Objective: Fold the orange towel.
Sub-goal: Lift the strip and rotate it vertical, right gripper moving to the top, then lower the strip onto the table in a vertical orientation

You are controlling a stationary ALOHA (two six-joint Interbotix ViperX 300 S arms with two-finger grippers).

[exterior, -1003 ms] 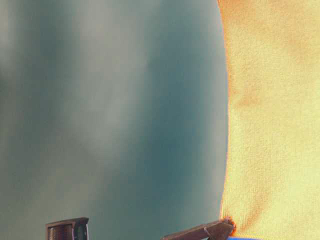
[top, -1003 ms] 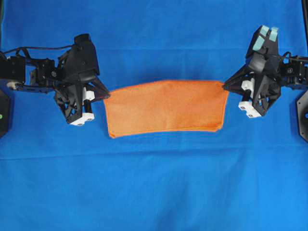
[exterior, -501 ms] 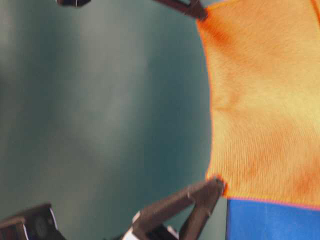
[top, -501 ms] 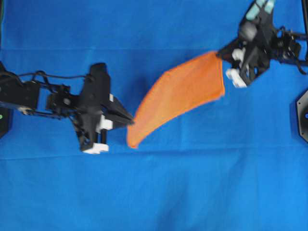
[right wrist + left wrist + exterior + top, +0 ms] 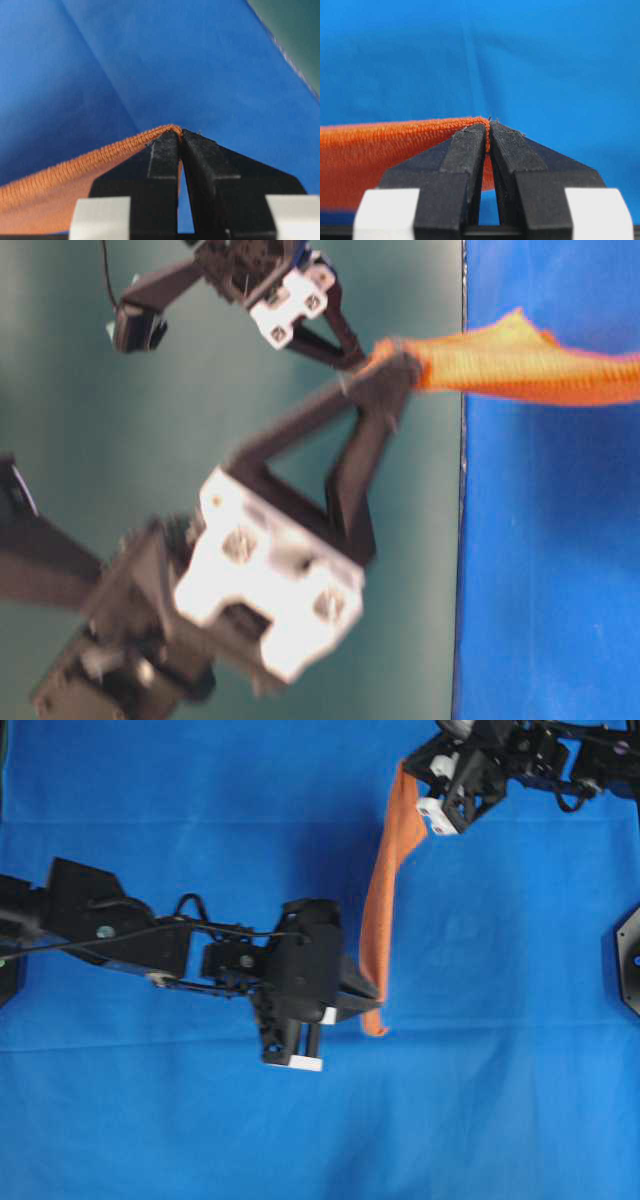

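A: Status? Near to far.

B: Left gripper [image 5: 372,1000] pinches one corner of the orange towel [image 5: 385,900]; right gripper [image 5: 408,772] pinches the far one. Towel hangs stretched above the blue cloth [image 5: 500,1100].

A: Next?

B: Probably lower it flat, keeping tension.

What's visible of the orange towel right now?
The orange towel is bright orange terry cloth with a stitched hem. It hangs taut above the blue table cover as a narrow band, seen nearly edge-on. The left gripper pinches its near corner, the right gripper its far corner, both shut.
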